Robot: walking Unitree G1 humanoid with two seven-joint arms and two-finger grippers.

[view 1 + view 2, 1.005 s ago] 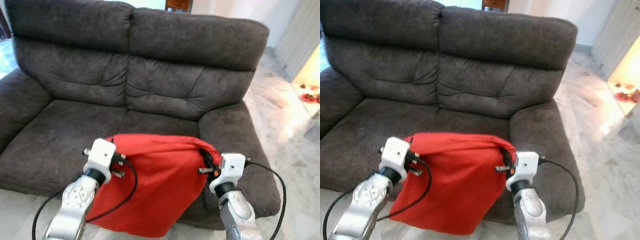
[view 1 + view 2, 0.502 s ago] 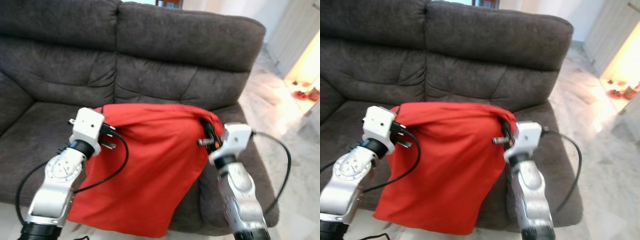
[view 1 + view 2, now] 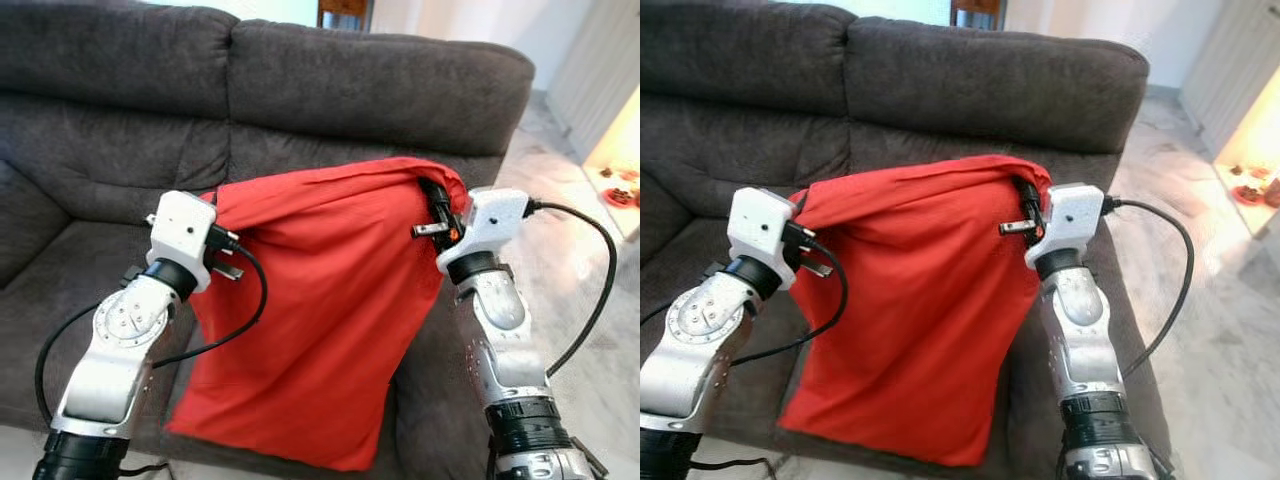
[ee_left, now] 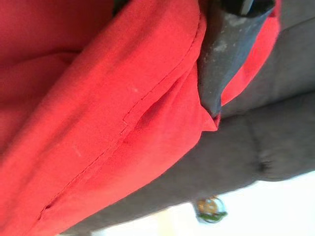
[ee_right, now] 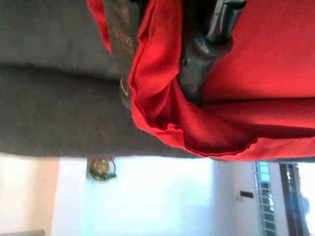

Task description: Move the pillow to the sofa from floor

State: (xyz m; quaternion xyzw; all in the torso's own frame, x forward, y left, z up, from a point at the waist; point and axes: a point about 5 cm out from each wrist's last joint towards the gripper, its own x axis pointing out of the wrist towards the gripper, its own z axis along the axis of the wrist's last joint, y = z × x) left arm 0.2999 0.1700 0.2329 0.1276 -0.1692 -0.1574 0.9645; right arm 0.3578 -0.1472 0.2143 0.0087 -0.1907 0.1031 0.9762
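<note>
At the left of the head view, your left gripper [image 3: 212,232] holds the left top corner of a red pillow [image 3: 320,310]. In the left wrist view, one black finger [image 4: 224,54] lies pressed against the red fabric, closed on a fold of it. The pillow hangs in the middle of the frame, lifted in front of a dark grey sofa [image 3: 380,90], its top edge stretched between both grippers and level with the lower part of the backrest. Its bottom edge dangles over the front of the seat. At the right, your right gripper [image 3: 440,205] pinches the pillow's right top corner; the right wrist view shows both fingers [image 5: 197,64] clamped around bunched red cloth. Pale marble floor [image 3: 600,300] fills the far right.
</note>
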